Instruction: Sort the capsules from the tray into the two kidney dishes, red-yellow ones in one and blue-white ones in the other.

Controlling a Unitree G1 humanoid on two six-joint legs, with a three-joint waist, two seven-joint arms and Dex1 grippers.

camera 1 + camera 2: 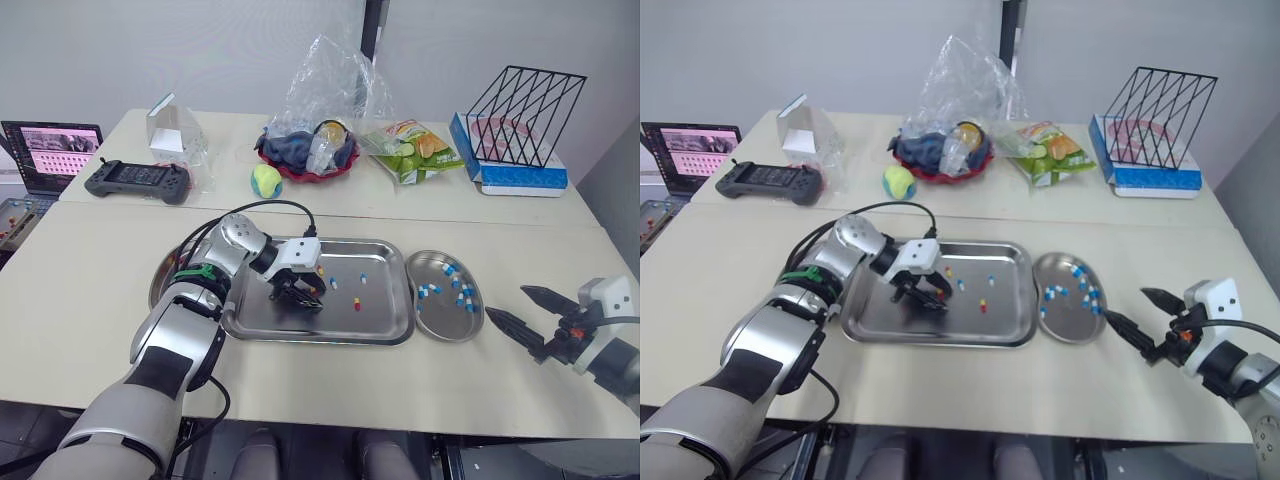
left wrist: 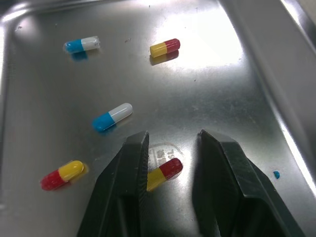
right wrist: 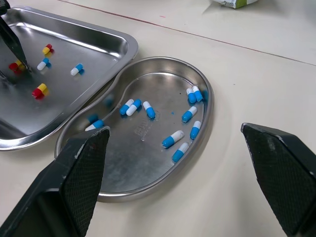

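Worktop (image 1: 100, 300): tray (image 1: 385, 312) in centre, kidney dish at each end. Right dish (image 3: 143, 163) holds blue-white capsules (image 3: 131, 107). Left dish (image 1: 158, 282) mostly behind left arm.

Left jaws released, low in tray, straddling red-yellow capsule (image 2: 164, 174). Capsule sits between tips, long axis across gap, yellow end at one tip. Closing likely pinches it end to end; wrist turn probably safer.

Right jaws spread wide, empty, beside right dish, well apart from that capsule. Left arm nearer.

A rectangular steel tray (image 1: 385, 312) holds a few scattered red-yellow capsules (image 2: 165, 47) and blue-white capsules (image 2: 112, 116), all lying flat. The steel kidney dish (image 3: 138, 163) just beside it holds a scatter of blue-white ones.
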